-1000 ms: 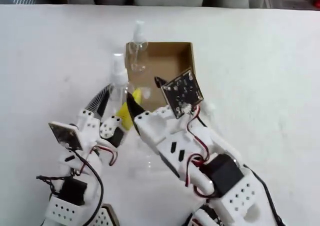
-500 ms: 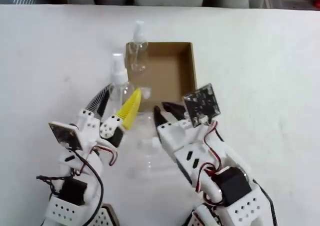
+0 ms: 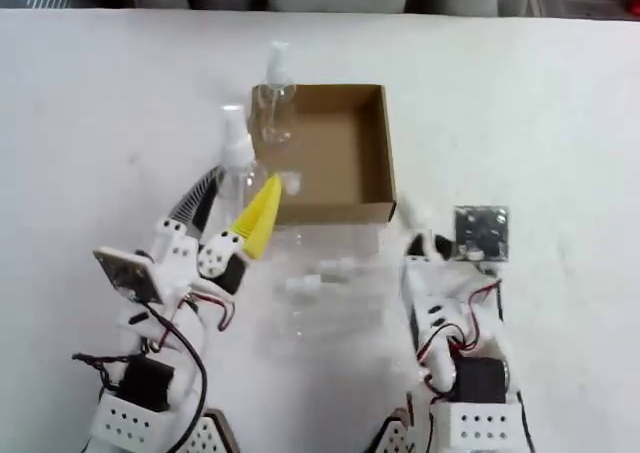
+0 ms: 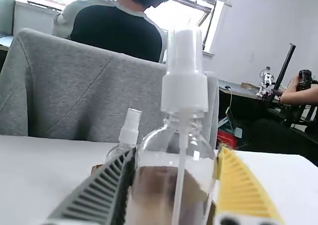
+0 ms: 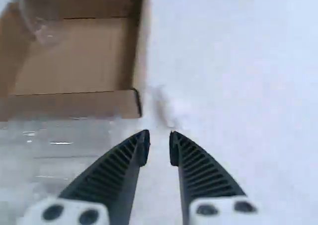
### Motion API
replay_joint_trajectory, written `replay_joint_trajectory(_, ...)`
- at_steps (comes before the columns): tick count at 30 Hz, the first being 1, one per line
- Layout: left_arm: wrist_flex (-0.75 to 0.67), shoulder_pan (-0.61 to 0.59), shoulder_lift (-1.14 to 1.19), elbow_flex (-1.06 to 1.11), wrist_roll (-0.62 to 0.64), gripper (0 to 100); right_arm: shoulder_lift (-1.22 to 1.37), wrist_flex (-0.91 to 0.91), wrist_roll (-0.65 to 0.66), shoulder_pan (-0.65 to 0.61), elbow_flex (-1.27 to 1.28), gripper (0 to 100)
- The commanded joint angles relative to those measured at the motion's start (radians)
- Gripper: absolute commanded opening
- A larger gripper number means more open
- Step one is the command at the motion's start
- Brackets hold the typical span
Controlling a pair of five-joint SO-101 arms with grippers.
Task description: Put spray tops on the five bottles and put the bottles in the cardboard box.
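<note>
The left gripper (image 3: 243, 181) is clamped on a clear bottle (image 3: 238, 168) that stands upright just left of the cardboard box (image 3: 372, 148), by its near left corner. Its grey and yellow jaws press the body from either side below the shoulder. A white spray top (image 4: 184, 71) already sits on the neck, with its tube running down inside. A second capped bottle (image 3: 274, 98) stands at the box's far left corner, seemingly inside it. More loose bottles (image 3: 320, 283) lie on their sides on the table (image 3: 520, 103) just near of the box. They seem to have no tops, and I cannot count them. The right gripper (image 5: 158, 135) hangs over the table off the box's near right corner, its jaws a narrow gap apart and holding nothing. A small white piece (image 5: 169, 106), probably a loose top, lies just beyond it.

The bottles look empty and thin-walled, so they are likely light, smooth and slightly yielding. A firm squeeze could dent one or make it squirt out of the grip. The middle of the body is the safest hold. The spray head is narrow and might twist or tip the bottle. The lying bottles will probably roll when nudged, so they are best taken across the body. A loose top is tiny and top-heavy with its tube, so the collar seems the best place to pinch it.
</note>
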Motion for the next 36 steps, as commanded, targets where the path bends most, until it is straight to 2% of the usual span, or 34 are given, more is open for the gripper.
replay_joint_trajectory(1,-0.100,0.004,-0.021,-0.003,0.011,8,-0.065,-0.154,0.017,0.108,0.155,5.1)
replay_joint_trajectory(3,-0.138,0.004,-0.021,-0.003,0.011,8,-0.085,-0.200,0.017,0.147,0.196,5.1)
replay_joint_trajectory(8,-0.262,0.025,-0.019,-0.015,0.005,8,-0.094,-0.142,0.017,0.179,0.196,5.1)
replay_joint_trajectory(12,-0.255,0.061,0.022,-0.115,-0.106,8,-0.093,-0.140,0.017,0.173,0.196,5.1)
replay_joint_trajectory(18,-0.255,0.062,0.378,-0.371,-0.118,8,-0.088,-0.140,0.017,0.173,0.196,5.1)
replay_joint_trajectory(20,-0.295,0.062,0.512,-0.445,-0.117,8,-0.087,-0.140,0.017,0.171,0.196,5.1)
replay_joint_trajectory(29,-0.683,0.061,0.975,-0.485,-0.117,8,-0.087,-0.139,0.017,0.171,0.196,5.4)
replay_joint_trajectory(36,-1.003,0.016,1.328,-0.488,-0.117,8,-0.085,-0.139,0.017,0.145,0.196,5.3)
